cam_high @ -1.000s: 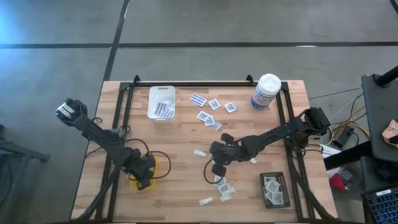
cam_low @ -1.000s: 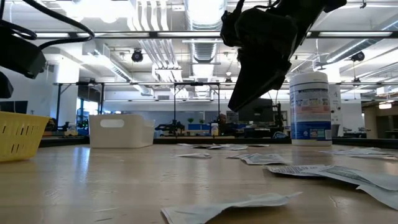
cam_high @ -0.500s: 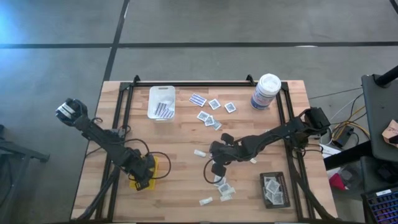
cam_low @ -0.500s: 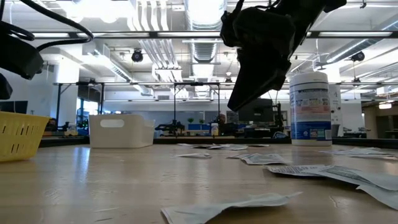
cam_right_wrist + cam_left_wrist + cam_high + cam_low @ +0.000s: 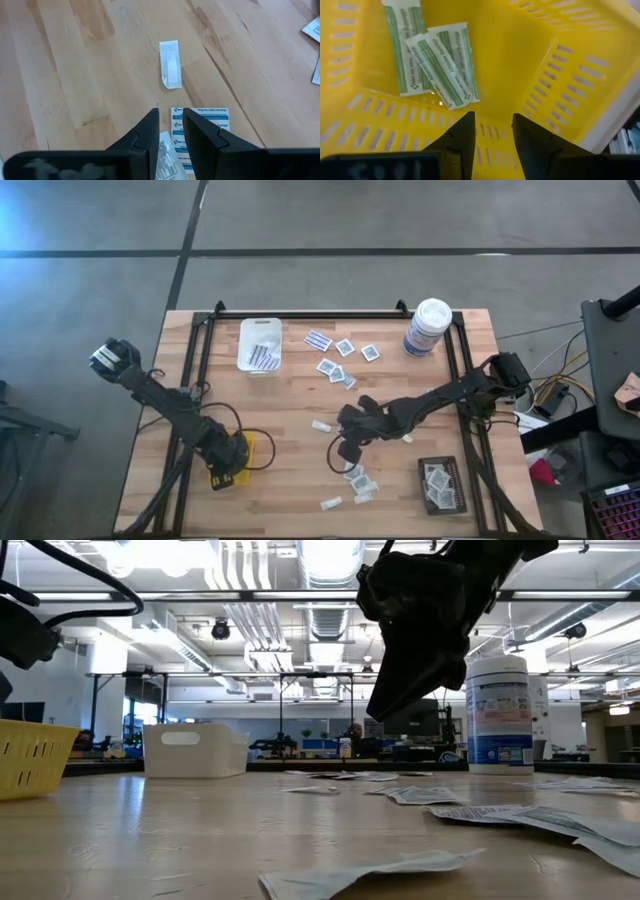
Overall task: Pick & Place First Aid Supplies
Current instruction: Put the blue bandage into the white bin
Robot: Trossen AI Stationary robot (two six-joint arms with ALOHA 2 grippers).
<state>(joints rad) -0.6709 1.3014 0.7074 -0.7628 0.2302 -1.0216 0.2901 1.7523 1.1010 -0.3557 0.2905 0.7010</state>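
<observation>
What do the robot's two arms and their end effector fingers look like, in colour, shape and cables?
Both arms are dark and jointed. The left arm has a white-marked base and a looping black cable; the right arm has one too. The fingers are black, flat and tapered.

Left gripper (image 5: 492,131) jaws opened over yellow tray (image 5: 247,448); arm shifted slightly toward lower left of high view.
</observation>
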